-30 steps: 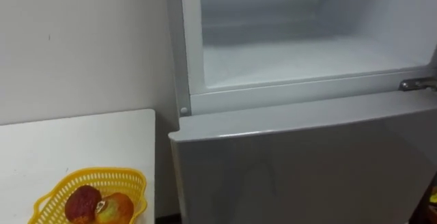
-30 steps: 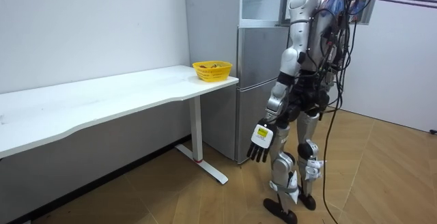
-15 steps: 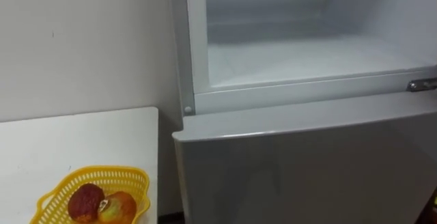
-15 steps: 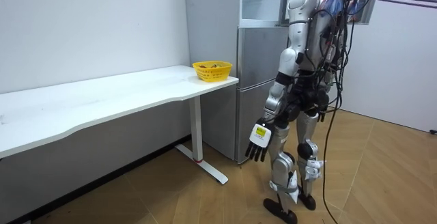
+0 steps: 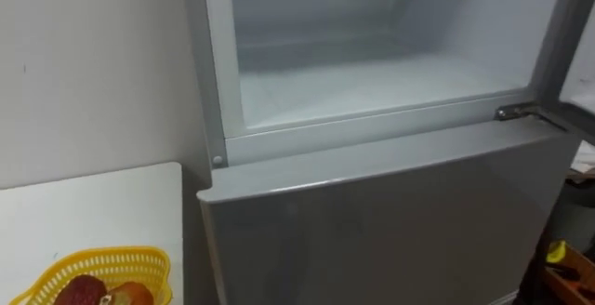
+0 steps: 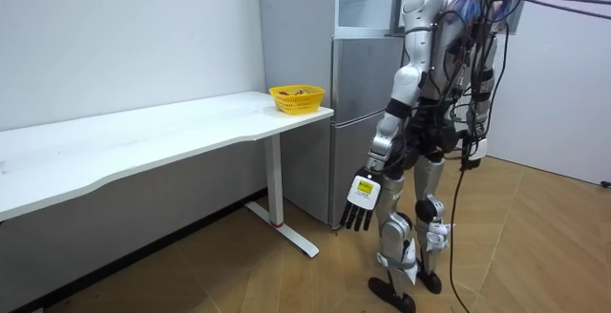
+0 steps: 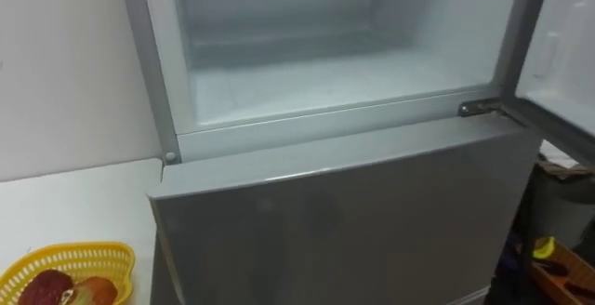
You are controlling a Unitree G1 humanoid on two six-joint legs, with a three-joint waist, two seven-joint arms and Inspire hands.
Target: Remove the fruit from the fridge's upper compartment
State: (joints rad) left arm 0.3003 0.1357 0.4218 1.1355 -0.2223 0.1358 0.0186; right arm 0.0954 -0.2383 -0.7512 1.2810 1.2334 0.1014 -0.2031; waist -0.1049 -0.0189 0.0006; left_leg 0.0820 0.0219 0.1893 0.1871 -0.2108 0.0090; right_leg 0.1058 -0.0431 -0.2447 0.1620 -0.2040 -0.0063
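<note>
Wears silver-grey shell panels over torso, arms and legs, with black joints between. Bears a small white tag with a yellow patch on the back of the dark-fingered left robot hand (image 6: 360,201). Shows bundled dark cables down the back and one to the floor. Carries purple straps from the shoulders, running sideways and slightly down, out at the room view's right.
</note>
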